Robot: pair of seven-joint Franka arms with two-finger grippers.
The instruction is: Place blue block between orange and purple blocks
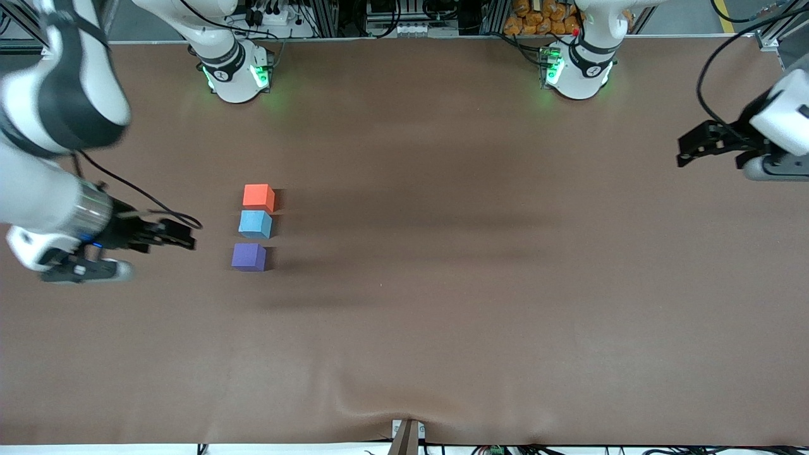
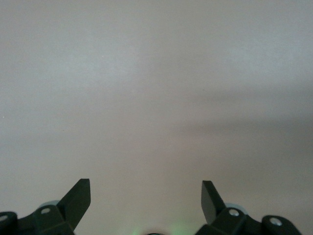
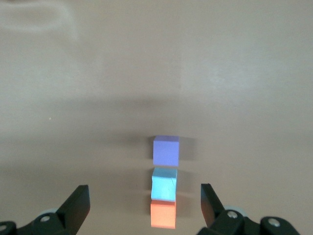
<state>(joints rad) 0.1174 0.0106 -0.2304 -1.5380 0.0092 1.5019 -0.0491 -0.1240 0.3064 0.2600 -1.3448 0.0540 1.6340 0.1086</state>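
The blue block (image 1: pixel 255 224) sits on the table in a short row between the orange block (image 1: pixel 258 196) and the purple block (image 1: pixel 248 256). The orange one is farthest from the front camera and the purple one nearest. The blue block stands close against the orange one. My right gripper (image 1: pixel 188 240) is open and empty, over the table beside the row, toward the right arm's end. The right wrist view shows the purple (image 3: pixel 166 151), blue (image 3: pixel 164 183) and orange (image 3: pixel 163 214) blocks ahead of the right gripper (image 3: pixel 145 191). My left gripper (image 1: pixel 684 155) is open and empty, waiting at the left arm's end.
The brown table cover (image 1: pixel 442 284) is bare around the blocks, with a slight wrinkle near its front edge (image 1: pixel 404 404). The left wrist view shows only bare table (image 2: pixel 156 98) ahead of the left gripper (image 2: pixel 145 185). The arm bases (image 1: pixel 237 69) stand along the back edge.
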